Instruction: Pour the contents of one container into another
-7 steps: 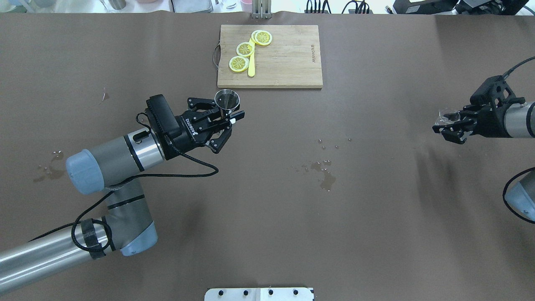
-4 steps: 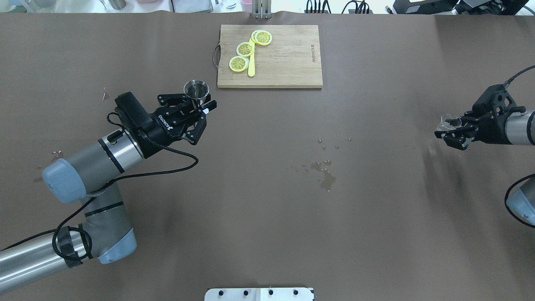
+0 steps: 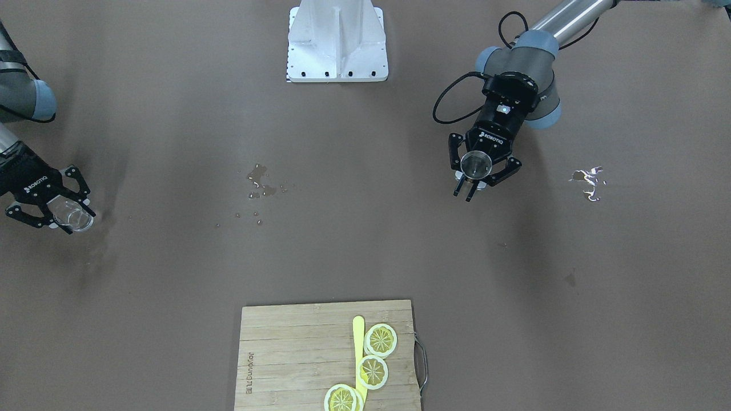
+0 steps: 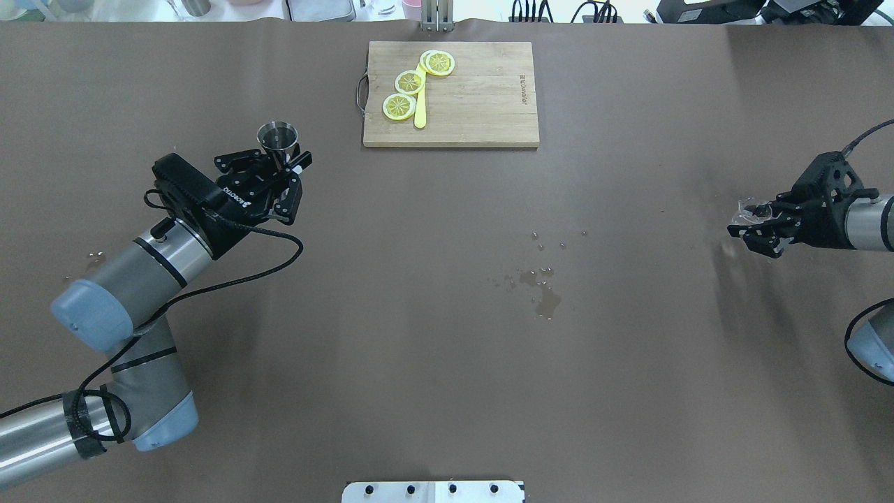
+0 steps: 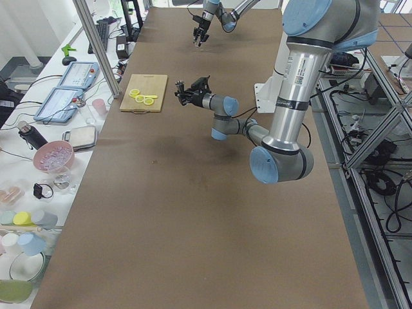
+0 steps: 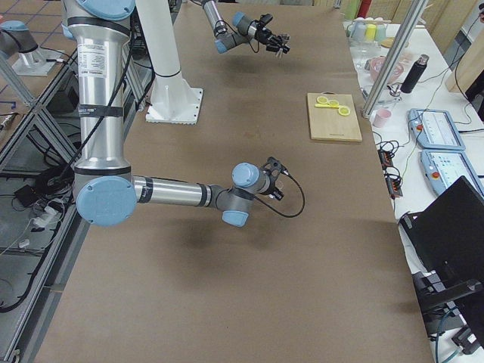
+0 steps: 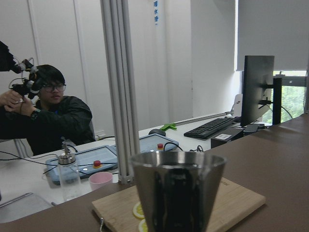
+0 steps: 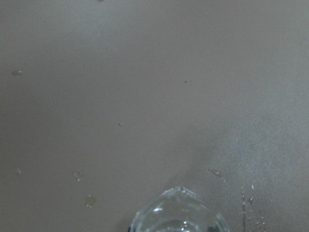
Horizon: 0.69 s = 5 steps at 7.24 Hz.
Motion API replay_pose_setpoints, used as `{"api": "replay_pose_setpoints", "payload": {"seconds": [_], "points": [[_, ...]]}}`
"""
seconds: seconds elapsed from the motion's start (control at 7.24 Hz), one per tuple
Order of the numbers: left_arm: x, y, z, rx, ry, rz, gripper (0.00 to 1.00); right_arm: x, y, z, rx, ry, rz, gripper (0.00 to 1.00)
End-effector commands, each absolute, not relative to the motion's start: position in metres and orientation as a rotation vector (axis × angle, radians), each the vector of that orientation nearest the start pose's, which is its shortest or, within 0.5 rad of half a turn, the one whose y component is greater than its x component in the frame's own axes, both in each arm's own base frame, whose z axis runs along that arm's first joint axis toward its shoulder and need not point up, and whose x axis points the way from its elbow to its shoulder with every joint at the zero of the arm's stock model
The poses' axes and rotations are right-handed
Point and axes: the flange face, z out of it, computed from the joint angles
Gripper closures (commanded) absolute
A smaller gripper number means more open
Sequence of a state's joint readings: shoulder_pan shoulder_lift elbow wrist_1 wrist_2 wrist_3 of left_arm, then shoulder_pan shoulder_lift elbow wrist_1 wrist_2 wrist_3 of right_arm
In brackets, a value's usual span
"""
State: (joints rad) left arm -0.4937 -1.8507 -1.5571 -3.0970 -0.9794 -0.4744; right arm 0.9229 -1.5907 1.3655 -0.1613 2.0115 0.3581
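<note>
Nearest the robot, a white base plate sits at the edge of the brown tabletop. Farther out, right of centre, a small puddle with scattered drops wets the surface.

On the left side, the left end effector is clenched on the narrow waist of the metal jigger. The jigger stands upright with its open mouth facing up. In the left wrist view its dark, shiny upper cone fills the bottom centre.

At much the same depth, far over at the right edge, the right end effector is clamped around the clear glass. The glass sits low over the tabletop and looks tilted. I cannot tell whether it touches the surface. Jigger and glass are well apart, at opposite ends of the tabletop.

Beyond both, at the far edge, lies a wooden cutting board. It carries three lemon slices and a yellow stick lying among them. The jigger is near the board's left side, not touching it.
</note>
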Motion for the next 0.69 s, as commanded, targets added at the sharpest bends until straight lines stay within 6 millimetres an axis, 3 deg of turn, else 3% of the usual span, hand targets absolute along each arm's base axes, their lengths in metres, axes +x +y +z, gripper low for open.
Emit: {"api": "replay_pose_setpoints", "payload": {"seconds": [0.0, 0.55], "points": [[0.384, -0.438, 0.361, 1.491, 0.764, -0.186, 1.0, -0.223, -0.444, 0.627, 0.835, -0.912, -0.513, 1.0], [0.362, -0.446, 0.394, 1.391, 0.669, -0.293, 1.0, -0.214, -0.433, 0.645, 0.853, -0.925, -0.517, 1.0]]}}
